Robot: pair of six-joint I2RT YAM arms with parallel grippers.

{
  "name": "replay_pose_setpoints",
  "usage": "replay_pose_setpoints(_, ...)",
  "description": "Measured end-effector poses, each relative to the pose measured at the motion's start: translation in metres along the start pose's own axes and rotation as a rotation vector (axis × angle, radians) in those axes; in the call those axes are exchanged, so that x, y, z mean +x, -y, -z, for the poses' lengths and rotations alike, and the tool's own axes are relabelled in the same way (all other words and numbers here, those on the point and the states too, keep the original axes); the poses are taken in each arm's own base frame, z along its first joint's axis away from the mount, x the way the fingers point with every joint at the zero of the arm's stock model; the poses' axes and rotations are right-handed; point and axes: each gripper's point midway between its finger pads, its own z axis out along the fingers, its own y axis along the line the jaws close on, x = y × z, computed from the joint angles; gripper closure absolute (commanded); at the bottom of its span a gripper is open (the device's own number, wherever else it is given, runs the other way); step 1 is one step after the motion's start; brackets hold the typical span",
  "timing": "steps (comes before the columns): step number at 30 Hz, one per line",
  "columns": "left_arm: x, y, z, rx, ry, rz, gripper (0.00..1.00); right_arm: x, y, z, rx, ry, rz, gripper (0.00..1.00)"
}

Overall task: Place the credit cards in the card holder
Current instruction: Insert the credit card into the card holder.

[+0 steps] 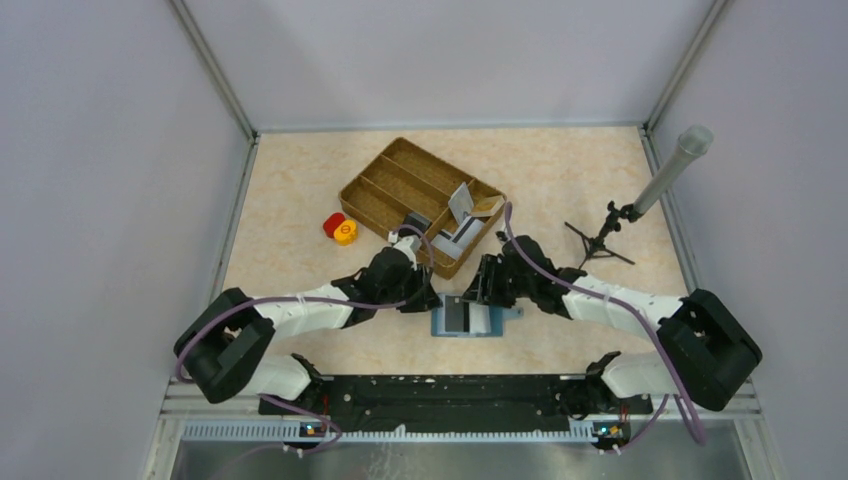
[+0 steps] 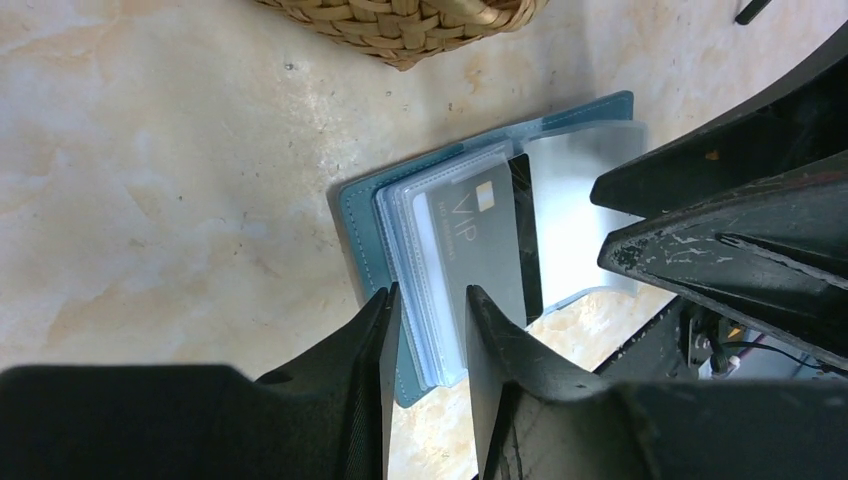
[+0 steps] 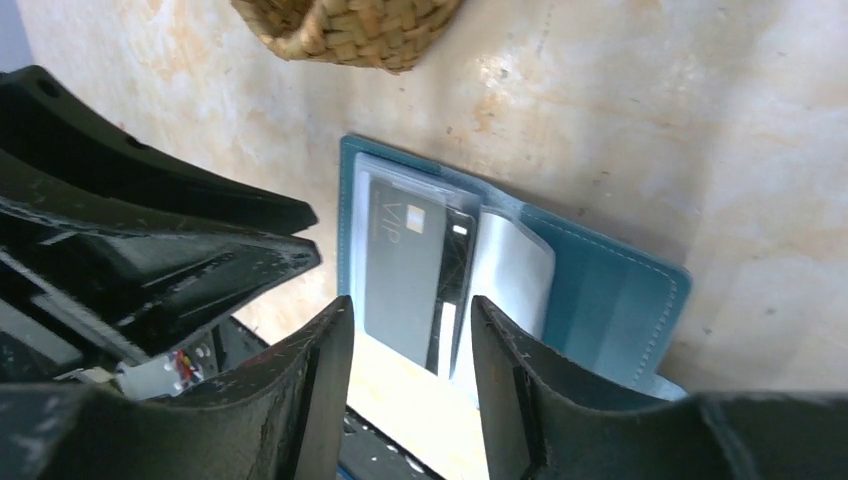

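Black fingers of the left pincer (image 2: pixel 430 310) crowd the bottom of its wrist view. They are slightly spread over the edge of the clear sleeves (image 2: pixel 420 230), pinching nothing that I can see. The right pincer (image 3: pixel 412 315) stands spread wider and empty.

On the marbled worktop (image 1: pixel 560 170) the woven tray (image 1: pixel 455 166) sits mid-field, with more credit cards (image 1: pixel 462 200) propped in its four o'clock compartment. The card holder (image 1: pixel 470 320) lies open and flat at six o'clock from the tray, with the left pincer at its ten o'clock and the right at its one o'clock. A grey card (image 3: pixel 405 265) lies among the sleeves, and a black band runs along its three o'clock edge.

Whether the grey card is fully seated I cannot tell. If it is not, a finger brushing it on the way up would likely drag it back out. The two pincers hang very close together, so a careless retreat could knock them against each other. The holder looks light and the worktop smooth, so a nudge may slide it or flop the sleeves shut over the open slot.

Pale letters on the grey card read "VIP", beside a small pale square. The fine print alongside is too small to read, and no brand shows elsewhere.
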Motion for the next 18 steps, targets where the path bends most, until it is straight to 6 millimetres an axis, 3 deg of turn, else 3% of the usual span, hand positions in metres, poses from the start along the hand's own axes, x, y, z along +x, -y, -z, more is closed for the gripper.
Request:
replay_pose_setpoints(10,0.008,-0.006,0.002,-0.018,-0.017,0.035,0.68,0.02,0.011,-0.001,0.077,-0.04,0.012,0.81)
replay_pose_setpoints(18,0.016,-0.012,0.001,-0.035,-0.037,0.065,0.72,0.04,0.027,-0.011,0.159,-0.091,0.024,0.84)
